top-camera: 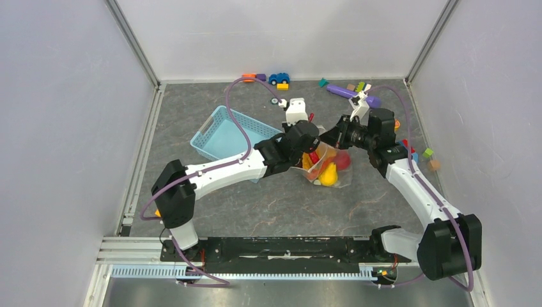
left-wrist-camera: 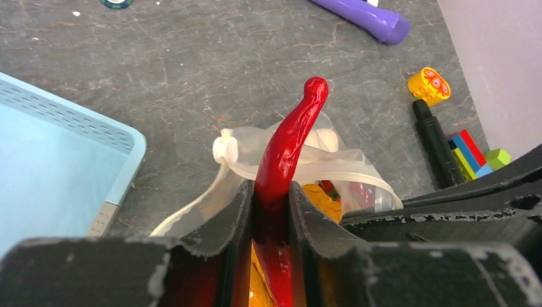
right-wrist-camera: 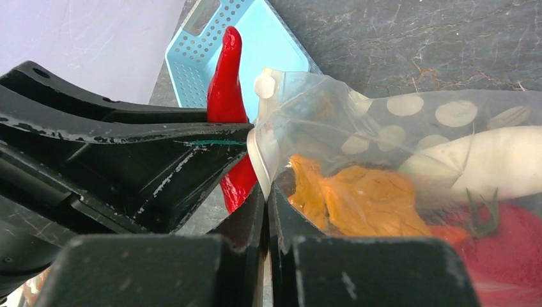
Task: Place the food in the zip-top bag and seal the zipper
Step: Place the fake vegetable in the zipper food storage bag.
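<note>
The clear dotted zip-top bag [top-camera: 332, 167] lies mid-table with its mouth held up between my two grippers. My left gripper [left-wrist-camera: 271, 188] is shut on a long red chilli-shaped food piece [left-wrist-camera: 291, 137], held over the open mouth [left-wrist-camera: 332, 167]. The zipper's white slider tab [left-wrist-camera: 224, 148] sits at the mouth's left end. My right gripper [right-wrist-camera: 267, 192] is shut on the bag's zipper strip [right-wrist-camera: 259, 150]. Inside the bag [right-wrist-camera: 396, 128] lie an orange piece [right-wrist-camera: 364, 198], the white radish [right-wrist-camera: 486, 160] and the red tomato [right-wrist-camera: 511, 236]. The yellow pepper [top-camera: 328, 174] shows in the top view.
The light-blue basket [top-camera: 220, 137] stands just left of the bag. The purple cylinder [top-camera: 348, 93], blue car [top-camera: 278, 78] and coloured blocks [top-camera: 429, 157] lie along the back and right walls. A yellow block [left-wrist-camera: 428, 85] lies beyond the bag.
</note>
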Controlling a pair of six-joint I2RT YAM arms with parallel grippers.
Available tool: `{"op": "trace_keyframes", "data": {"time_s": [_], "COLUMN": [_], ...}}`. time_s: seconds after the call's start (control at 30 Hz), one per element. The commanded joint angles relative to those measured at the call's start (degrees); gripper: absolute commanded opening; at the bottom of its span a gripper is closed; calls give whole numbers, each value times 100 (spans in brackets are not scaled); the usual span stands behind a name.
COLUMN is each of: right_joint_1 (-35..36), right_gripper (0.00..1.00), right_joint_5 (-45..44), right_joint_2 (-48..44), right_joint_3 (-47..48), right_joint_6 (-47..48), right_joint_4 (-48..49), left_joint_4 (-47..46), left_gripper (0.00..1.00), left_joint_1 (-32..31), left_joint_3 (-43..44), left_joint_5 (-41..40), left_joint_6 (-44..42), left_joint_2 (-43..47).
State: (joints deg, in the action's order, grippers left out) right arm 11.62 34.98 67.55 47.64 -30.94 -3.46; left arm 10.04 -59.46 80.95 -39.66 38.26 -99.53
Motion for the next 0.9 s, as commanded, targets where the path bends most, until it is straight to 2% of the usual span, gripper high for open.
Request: {"op": "trace_keyframes", "data": {"time_s": [0.0,0.1,0.2,0.27,0.63,0.87], "right_joint_1": [-21,-19,-19,-28,-28,-28], "right_gripper": [5,5,5,5,5,5], "right_joint_5": [137,123,101,22,-524,-636], "right_joint_2": [43,42,43,15,-227,-448], "right_joint_3": [244,263,256,247,126,-52], "right_joint_6": [-72,-58,-59,-104,-447,-560], "right_joint_4": [309,308,310,311,581,593], "left_joint_4": [-515,-646,-725,-752,-977,-1788], "left_gripper": [2,3,17,21,10,6], "left_joint_1": [-80,-129,-152,-171,-503,-699], "left_joint_3": [-257,-480,-685,-784,-1078,-1616], "left_joint_5": [95,74,22,3,168,567], "left_joint_6": [421,502,603,658,468,85], "left_joint_2": [197,347,493,564,727,873]}}
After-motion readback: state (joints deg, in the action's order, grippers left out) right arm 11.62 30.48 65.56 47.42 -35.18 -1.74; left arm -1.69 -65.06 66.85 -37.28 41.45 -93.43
